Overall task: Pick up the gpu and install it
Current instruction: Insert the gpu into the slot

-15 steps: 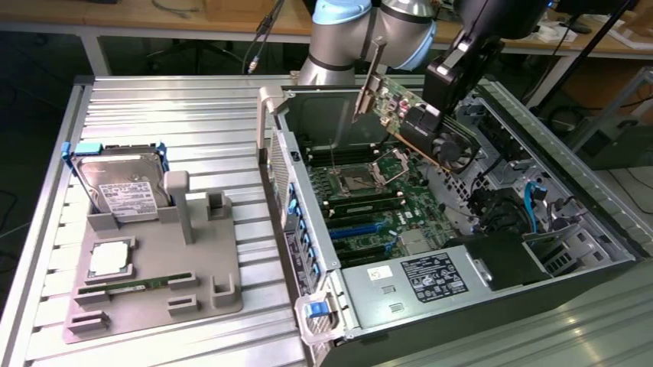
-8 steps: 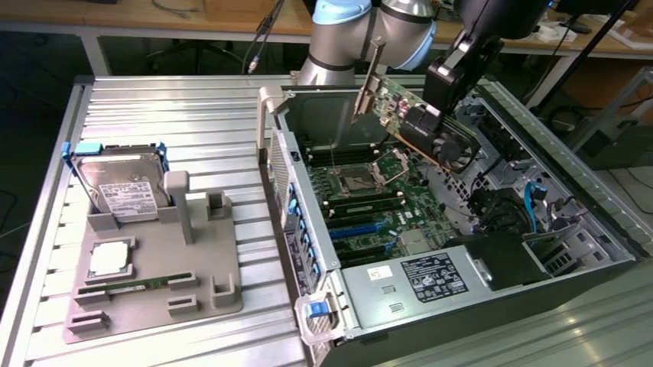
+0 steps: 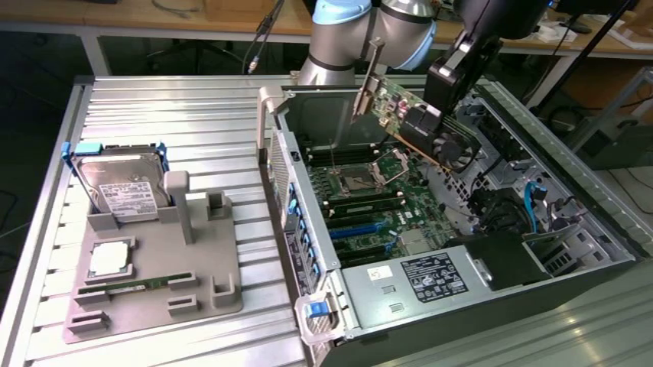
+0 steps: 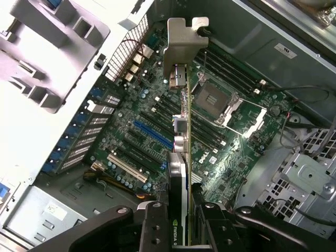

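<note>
The black two-fingered hand (image 4: 181, 233) pinches the near end of the gpu (image 4: 179, 173), a thin tan-green card with a black fan housing. In the wrist view the card runs edge-on, straight away from the hand, with its silver bracket farthest. Beyond lies the green motherboard (image 4: 126, 126). The exterior view shows the fan face and the card tilted over the open grey computer case (image 3: 289, 183), seemingly clear of the slots.

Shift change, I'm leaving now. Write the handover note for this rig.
Gripper: shut on the graphics card, at one end.
Card: in the air, tilted, above the motherboard inside the open computer case, not touching the board.
Done: card picked up and brought over the case.
Left: the install; the card is not yet seated.
</note>
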### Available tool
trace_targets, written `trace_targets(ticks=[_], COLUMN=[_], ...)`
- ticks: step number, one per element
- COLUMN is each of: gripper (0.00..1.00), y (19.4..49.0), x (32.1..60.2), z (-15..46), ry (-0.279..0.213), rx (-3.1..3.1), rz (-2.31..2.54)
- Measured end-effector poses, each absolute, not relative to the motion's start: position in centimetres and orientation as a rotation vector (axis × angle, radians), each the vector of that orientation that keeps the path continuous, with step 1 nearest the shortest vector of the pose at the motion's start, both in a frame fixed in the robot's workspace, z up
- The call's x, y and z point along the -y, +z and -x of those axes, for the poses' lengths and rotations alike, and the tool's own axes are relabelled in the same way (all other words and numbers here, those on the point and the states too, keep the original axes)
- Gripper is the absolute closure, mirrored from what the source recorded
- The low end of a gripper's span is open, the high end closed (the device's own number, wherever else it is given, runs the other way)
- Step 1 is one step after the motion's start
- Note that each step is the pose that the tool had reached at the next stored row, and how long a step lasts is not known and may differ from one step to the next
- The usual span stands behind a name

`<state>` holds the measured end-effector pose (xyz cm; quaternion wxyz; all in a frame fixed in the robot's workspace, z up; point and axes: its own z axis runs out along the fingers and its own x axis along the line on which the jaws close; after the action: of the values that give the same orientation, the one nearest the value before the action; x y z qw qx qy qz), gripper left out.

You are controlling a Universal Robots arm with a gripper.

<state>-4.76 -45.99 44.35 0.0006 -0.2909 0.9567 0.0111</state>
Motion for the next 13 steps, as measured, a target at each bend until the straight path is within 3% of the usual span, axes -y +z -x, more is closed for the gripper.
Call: trace_targets(ticks=[13], gripper=[0.73], y=[44.35], x=[45.99], z=[4.76], ry=[0.035], rx=[-2.978], rz=[0.999])
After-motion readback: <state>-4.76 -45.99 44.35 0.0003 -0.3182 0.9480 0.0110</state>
